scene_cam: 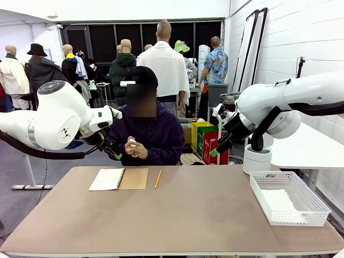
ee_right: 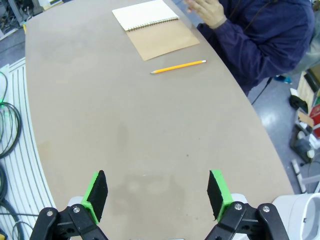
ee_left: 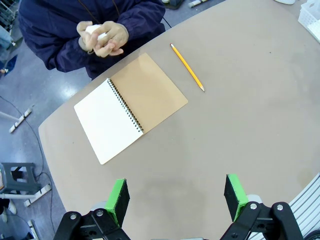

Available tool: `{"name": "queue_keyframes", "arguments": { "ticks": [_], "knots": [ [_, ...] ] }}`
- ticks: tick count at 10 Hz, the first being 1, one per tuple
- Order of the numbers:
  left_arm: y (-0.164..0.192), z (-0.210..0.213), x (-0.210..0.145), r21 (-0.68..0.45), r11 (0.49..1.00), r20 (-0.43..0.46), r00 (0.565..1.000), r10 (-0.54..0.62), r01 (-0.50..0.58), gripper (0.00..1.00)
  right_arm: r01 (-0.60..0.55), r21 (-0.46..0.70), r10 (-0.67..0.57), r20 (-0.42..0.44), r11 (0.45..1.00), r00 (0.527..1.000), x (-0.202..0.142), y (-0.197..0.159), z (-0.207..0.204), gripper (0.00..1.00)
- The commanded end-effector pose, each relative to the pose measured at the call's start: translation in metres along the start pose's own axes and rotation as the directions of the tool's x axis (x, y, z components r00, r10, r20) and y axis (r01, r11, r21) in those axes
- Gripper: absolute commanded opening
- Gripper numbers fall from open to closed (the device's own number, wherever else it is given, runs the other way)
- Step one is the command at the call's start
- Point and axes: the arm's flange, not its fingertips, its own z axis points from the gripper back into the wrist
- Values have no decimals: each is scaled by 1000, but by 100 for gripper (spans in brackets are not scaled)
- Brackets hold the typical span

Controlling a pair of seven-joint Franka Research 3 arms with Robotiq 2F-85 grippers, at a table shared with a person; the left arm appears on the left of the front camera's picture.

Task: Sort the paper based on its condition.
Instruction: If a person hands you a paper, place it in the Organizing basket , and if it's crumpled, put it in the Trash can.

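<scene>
**Paper in person's hands, nearer the left arm, both arms empty**

The paper (scene_cam: 130, 143) is a small white wad held between the person's hands (scene_cam: 134, 150) at the far desk edge, left of centre in the front view. It is off the desk (scene_cam: 204, 215) and not touching it. It looks crumpled, though it is too small to be sure. No long axis can be read, since it is balled up and partly covered by the hands.

The left fingers (scene_cam: 116, 153) hang above the far-left desk edge, just beside the person's hands, spread wide with nothing between them. In the left wrist view the wad sits at the upper left, up and to the left of the green pads (ee_left: 118, 200).

The right fingers (scene_cam: 214, 152) are also spread and empty, raised at the right of centre and well apart from the wad. In the right wrist view the person's hand is at the top edge.

The open notebook (scene_cam: 118, 179) and the pencil (scene_cam: 158, 178) lie on the desk between the arms and the person. The basket (scene_cam: 298, 217) is at the right of the front view, with flat sheets (scene_cam: 280, 203) inside.

Judgement: the left arm is the nearer one for a handover. It would need to go forward and toward the upper left of its own view, passing over the notebook. The basket is on the right arm's side.
</scene>
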Motion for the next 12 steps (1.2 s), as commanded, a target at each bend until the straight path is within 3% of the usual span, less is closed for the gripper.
{"name": "queue_keyframes", "arguments": {
  "ticks": [1, 12],
  "knots": [
    [1, -1, 0, 6, 1000, 7, 1000, -4, 4, 100, 4, 16, -4, 18, 1000, 1000, -1, -2, -2, 100],
    [1, -1, 0, 6, 1000, 7, 1000, -4, 4, 100, 4, 16, -4, 18, 1000, 1000, -1, -2, -2, 100]
  ]
}}
